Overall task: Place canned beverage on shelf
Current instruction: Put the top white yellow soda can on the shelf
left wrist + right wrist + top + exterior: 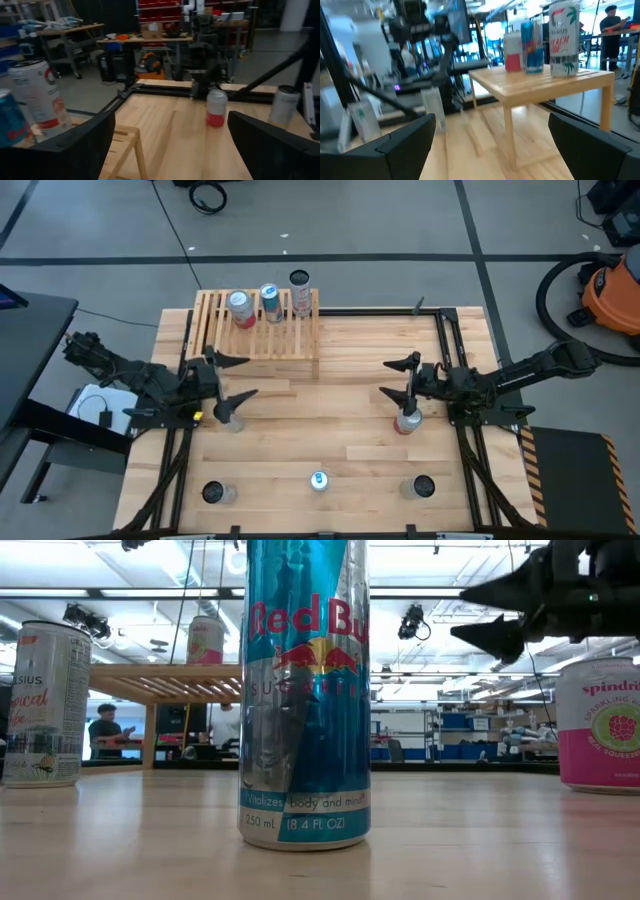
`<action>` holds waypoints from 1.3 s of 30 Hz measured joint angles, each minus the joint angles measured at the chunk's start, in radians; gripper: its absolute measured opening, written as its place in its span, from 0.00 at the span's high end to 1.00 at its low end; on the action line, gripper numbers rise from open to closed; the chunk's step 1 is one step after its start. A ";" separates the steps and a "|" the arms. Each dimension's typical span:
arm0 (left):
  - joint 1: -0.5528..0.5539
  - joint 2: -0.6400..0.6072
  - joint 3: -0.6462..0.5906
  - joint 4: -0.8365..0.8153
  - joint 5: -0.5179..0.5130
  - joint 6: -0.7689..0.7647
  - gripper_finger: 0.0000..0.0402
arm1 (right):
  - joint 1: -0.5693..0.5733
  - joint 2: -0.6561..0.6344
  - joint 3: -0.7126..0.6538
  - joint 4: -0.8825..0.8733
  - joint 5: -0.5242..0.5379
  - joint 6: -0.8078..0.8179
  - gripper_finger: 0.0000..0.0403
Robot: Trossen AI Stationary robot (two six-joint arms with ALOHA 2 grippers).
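The shelf (258, 328) sits at the far left part of the desk (330, 390), and three cans stand in a row on its slatted top: a red and white can (241, 309), a blue can (271, 302) and a white can (300, 293) nearest the shelf's right end. From the right wrist view the same three cans line up on the shelf (545, 82) top, the white one closest.

The left gripper (232, 379) hangs over the desk just in front of the shelf, its fingers spread wide and holding nothing. A silvery can (230, 418) stands on the desk right by its nearer fingertip; I cannot tell whether they touch.

The right gripper (400, 378) is out over the right half of the desk, fingers spread wide too and empty. A red-bottomed can (407, 420) stands just beside its nearer finger.

Three more cans stand along the near edge of the desk: a dark-topped can (214, 493) at the left, a tall blue and silver can (319, 480) in the middle, and another dark-topped can (422, 487) at the right. In the low view the tall blue and silver can (305, 690) fills the middle, upright on the wood
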 joint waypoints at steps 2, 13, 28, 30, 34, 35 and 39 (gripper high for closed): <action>-0.019 0.001 0.000 -0.001 0.000 0.016 0.03 | -0.001 0.001 0.000 0.041 0.000 0.007 0.01; -0.109 0.001 0.000 0.000 0.000 -0.006 0.03 | -0.008 0.000 0.000 0.282 0.071 0.017 0.01; -0.270 0.001 0.000 -0.003 0.000 0.022 0.03 | -0.018 0.000 0.000 0.306 0.137 0.025 0.01; -0.283 0.001 0.000 -0.004 -0.006 0.029 0.03 | -0.022 0.000 0.000 0.316 0.080 0.050 0.01; -0.303 -0.001 0.000 -0.037 -0.012 0.023 0.03 | -0.031 0.000 0.015 0.324 0.049 0.107 0.01; -0.309 -0.002 0.000 -0.051 -0.012 0.019 0.03 | -0.032 0.002 0.028 0.320 0.050 0.115 0.01; -0.330 -0.010 0.000 -0.122 -0.012 -0.035 0.03 | -0.032 0.024 0.096 0.281 0.026 0.083 0.01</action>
